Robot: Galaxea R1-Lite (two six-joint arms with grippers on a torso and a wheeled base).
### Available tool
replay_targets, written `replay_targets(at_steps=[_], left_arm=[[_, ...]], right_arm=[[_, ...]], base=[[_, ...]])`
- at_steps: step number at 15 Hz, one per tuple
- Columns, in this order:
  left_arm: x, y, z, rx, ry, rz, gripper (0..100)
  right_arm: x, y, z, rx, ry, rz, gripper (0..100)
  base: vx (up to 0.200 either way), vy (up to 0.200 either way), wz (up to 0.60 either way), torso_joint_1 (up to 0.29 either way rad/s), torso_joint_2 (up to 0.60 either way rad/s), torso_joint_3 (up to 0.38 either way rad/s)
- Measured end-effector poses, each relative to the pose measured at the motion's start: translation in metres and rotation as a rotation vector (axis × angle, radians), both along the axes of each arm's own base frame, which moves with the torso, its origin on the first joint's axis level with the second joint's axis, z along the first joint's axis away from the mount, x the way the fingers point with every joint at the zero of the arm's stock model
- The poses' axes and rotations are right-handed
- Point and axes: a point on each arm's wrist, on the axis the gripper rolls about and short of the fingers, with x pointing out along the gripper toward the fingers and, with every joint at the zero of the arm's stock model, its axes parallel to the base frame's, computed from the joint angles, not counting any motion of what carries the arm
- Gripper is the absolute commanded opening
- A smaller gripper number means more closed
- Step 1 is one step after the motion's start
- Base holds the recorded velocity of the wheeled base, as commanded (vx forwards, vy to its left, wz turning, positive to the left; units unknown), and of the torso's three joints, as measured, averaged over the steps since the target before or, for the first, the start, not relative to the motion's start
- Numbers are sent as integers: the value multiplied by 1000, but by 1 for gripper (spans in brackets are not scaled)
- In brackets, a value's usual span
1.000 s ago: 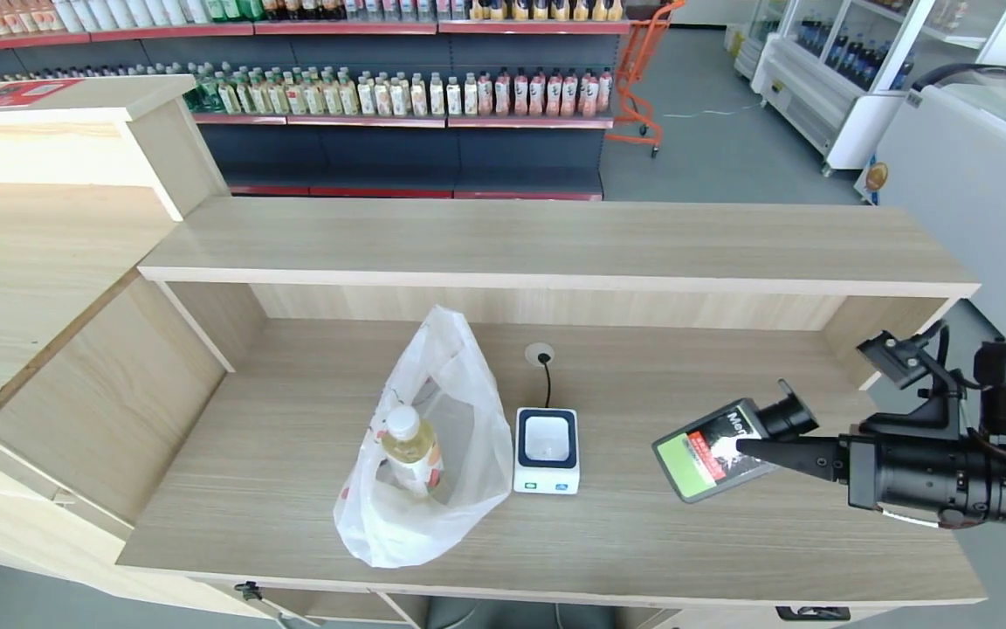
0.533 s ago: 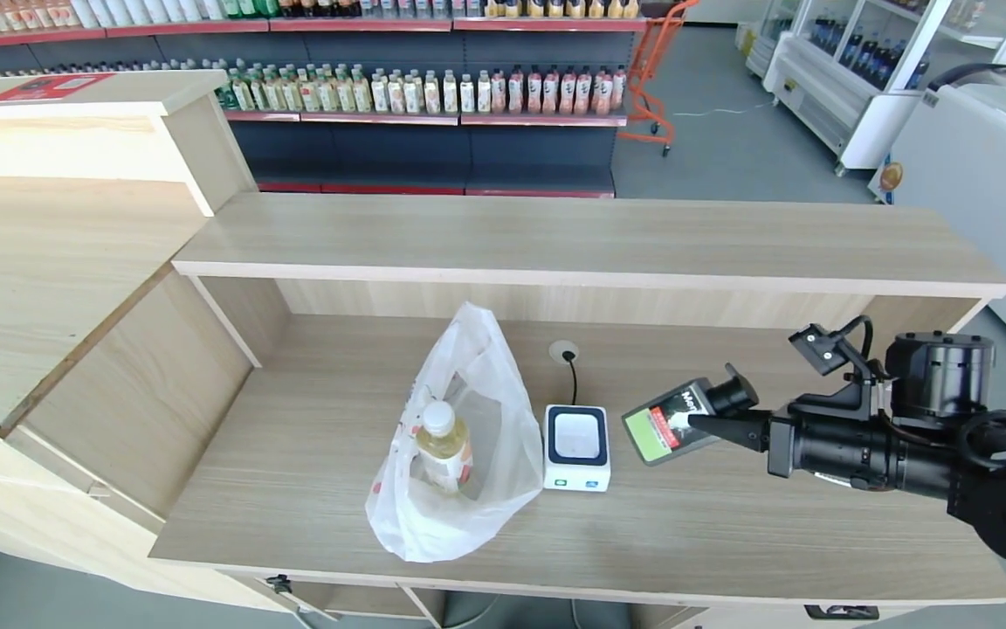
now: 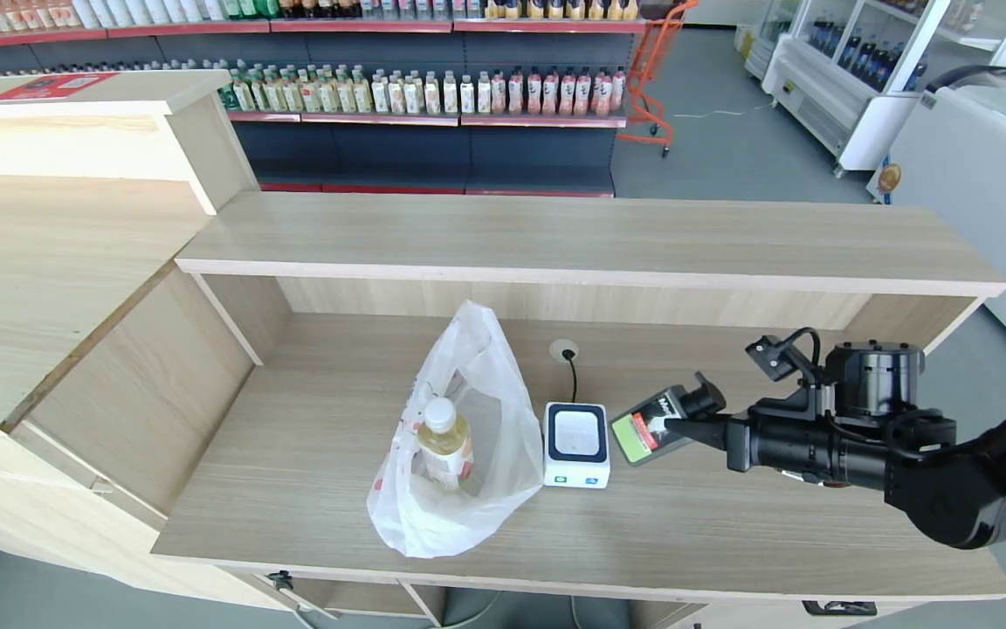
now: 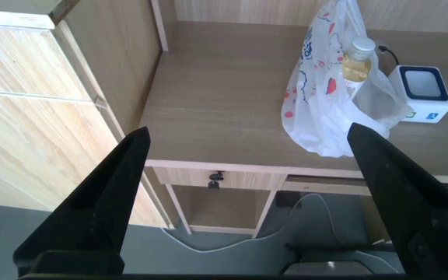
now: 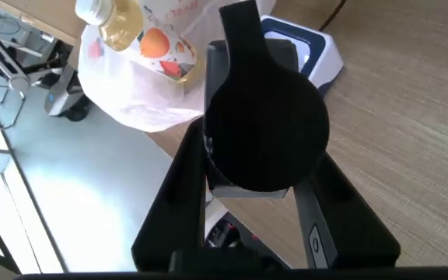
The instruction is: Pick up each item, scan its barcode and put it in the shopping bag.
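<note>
One item, a bottle [image 3: 444, 441], already stands inside the shopping bag [image 3: 429, 520] on the surface [image 3: 730, 533]. A second, a dark pump bottle with a green and red label, is clamped between the right fingers [image 3: 702, 429]. It is held tilted above the surface just beside the scanner [image 3: 576, 444], on the side away from the bag. Scanning looks to be the step in hand. The pump bottle is not yet over the scanner's window, and I cannot tell where its barcode lies. As I judge it, the next move calls for carrying the pump bottle over the window with the code side turned towards it, then on to the bag's mouth. The left fingers [image 4: 107, 210] are spread wide and hold nothing, out past the surface's front edge on the bag's side.
</note>
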Motion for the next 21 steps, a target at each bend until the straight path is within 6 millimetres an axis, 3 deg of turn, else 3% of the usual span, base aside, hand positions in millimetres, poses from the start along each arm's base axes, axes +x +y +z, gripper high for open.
replay_targets(at_steps=[14, 21], left_arm=[[0, 0, 0, 1, 0, 0, 100], [0, 0, 0, 0, 0, 0, 100]], right_arm=[[42, 35, -40, -13, -4, 40, 0], [50, 40, -52, -22, 11, 28, 0]], base=[[0, 0, 0, 0, 0, 0], [0, 0, 0, 0, 0, 0]])
